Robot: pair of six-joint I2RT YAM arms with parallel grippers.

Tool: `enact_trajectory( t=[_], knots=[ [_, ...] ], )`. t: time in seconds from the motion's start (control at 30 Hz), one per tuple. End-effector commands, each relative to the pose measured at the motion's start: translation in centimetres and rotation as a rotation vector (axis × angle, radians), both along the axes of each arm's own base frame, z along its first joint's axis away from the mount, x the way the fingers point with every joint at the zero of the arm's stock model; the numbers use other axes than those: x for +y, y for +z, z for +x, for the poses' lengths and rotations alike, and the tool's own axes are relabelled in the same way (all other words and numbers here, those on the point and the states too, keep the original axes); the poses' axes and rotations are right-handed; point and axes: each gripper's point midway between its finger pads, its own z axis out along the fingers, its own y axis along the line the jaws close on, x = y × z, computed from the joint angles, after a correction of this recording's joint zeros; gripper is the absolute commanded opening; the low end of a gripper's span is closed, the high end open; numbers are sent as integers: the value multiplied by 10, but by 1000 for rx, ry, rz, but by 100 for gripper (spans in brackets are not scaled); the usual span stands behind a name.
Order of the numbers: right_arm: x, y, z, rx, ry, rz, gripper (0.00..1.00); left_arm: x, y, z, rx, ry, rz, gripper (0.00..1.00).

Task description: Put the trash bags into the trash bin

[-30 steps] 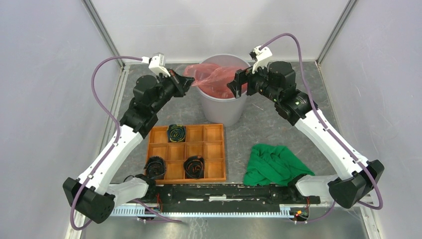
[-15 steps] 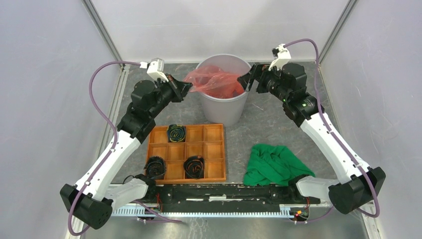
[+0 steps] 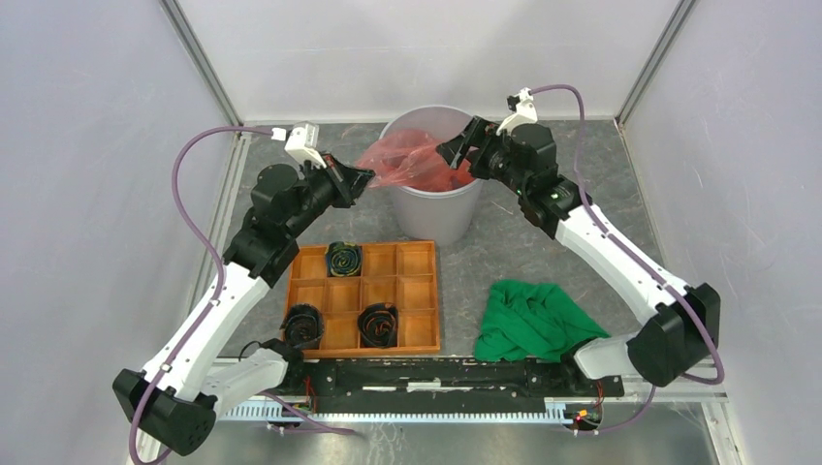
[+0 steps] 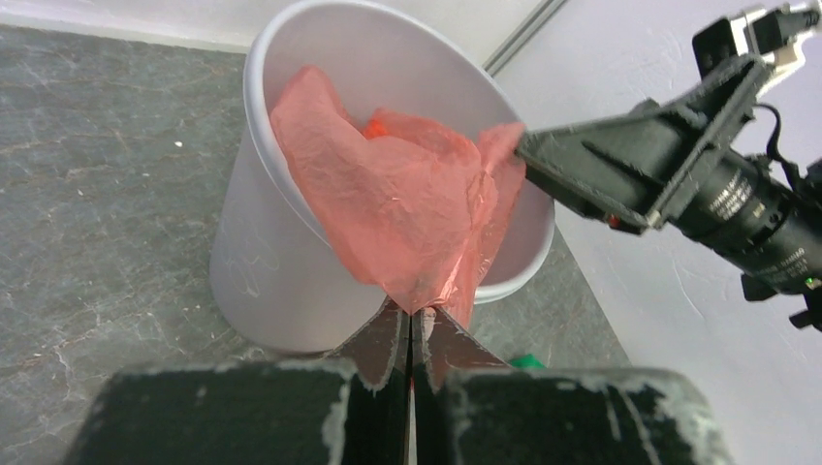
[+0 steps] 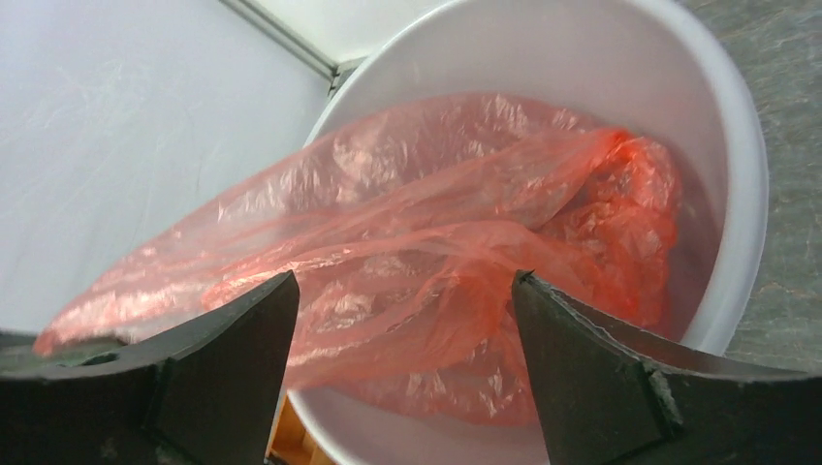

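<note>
Red trash bag [image 3: 412,160], thin, wrinkled and translucent, lies partly inside the light grey trash bin [image 3: 431,215] at the upper centre of the top view. Much of its film is bunched down in the bin's opening, and one stretch is drawn up and out over the left part of the rim. That stretch ends in the left gripper [image 3: 361,177], which sits just left of the bin, a little above rim height. In the left wrist view its two fingers are pressed together with a corner of the red film pinched between them, and the bag fans out from that pinch toward the bin. The right gripper [image 3: 463,153] hangs over the right side of the bin's mouth, pointing down and to the left into it. In the right wrist view its fingers [image 5: 233,334] stand wide apart, one at the lower left and one at the lower right of the frame. The bag and the bin's inner wall show between them, and no film is clamped there. The bin stands upright on the dark grey mottled table [image 3: 543,232]. Below it in the top view, nearer the arm bases, lies an orange wooden compartment tray [image 3: 419,291] with three dark rolled bundles [image 3: 343,259] in separate compartments. To the right of the tray, apart from it, is a crumpled green cloth [image 3: 533,320].
</note>
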Motion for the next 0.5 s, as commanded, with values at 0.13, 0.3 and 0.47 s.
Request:
enact_trajectory(
  t=[0.13,0.3,0.47],
  knots=[
    [-7,14,32,-99,-105,-69,56,-2,-5,-15,-7,-69,42,2],
    [-1,40,36,-235,-1,-97,0,2,-16,-24,18,-82,92,2],
    [7,64,25,-356,90,-126,0,-5,-19,-34,33,-157,111,8]
  ],
)
